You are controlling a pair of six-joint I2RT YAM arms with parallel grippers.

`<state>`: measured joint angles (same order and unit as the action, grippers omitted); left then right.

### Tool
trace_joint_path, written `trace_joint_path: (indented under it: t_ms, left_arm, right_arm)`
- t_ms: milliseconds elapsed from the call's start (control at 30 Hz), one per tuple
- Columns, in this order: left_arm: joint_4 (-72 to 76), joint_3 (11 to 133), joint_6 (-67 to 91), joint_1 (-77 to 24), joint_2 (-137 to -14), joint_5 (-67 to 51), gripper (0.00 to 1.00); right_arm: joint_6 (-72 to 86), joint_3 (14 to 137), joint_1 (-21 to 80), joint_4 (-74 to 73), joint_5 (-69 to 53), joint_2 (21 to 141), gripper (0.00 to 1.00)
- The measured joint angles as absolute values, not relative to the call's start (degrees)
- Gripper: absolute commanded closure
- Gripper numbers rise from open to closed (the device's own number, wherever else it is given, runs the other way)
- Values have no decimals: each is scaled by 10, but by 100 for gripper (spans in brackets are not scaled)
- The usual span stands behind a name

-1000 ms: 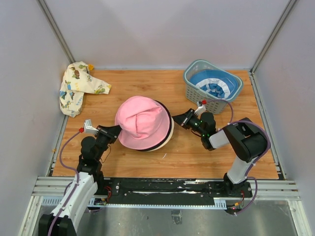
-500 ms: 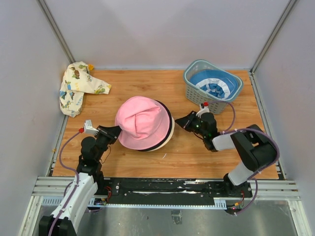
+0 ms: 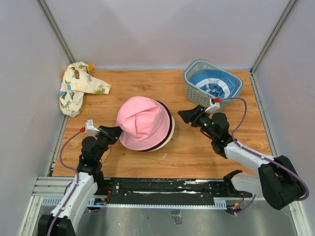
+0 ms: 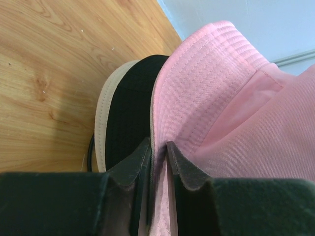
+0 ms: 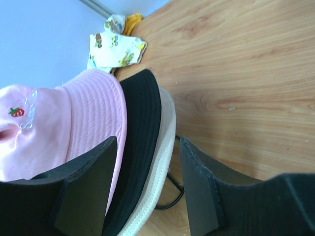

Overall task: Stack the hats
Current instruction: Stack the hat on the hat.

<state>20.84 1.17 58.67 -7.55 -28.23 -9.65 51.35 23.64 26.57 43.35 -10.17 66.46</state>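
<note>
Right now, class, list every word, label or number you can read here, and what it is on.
No text reads clearly.
Pink hat: pale stitched lettering beside a strawberry, too blurred to read.
Patterned cloth: cartoon prints only, no words legible.

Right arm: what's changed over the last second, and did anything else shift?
The right fingers opened, releasing the hat stack at its right edge, and backed off slightly as the elbow swung out to the right. The left fingers stay around the brim of the pink hat; basket and patterned hat unmoved.
</note>
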Motion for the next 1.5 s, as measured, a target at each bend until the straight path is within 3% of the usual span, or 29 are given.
trace_joint_path:
  t_ms: [267, 1133, 1300, 1500]
  left_arm:
    - [208, 13, 580, -88, -285, -97, 73]
    - [208, 24, 571, -118, -300, -84, 72]
    - [208, 24, 570, -123, -301, -81, 72]
    - [208, 24, 570, -133, -302, -74, 71]
  right_arm:
    - [542, 236, 292, 461, -157, 707, 44]
    - [618, 236, 332, 594, -215, 792, 47]
    - [630, 236, 339, 615, -219, 800, 60]
    - [657, 233, 340, 658, -219, 837, 99]
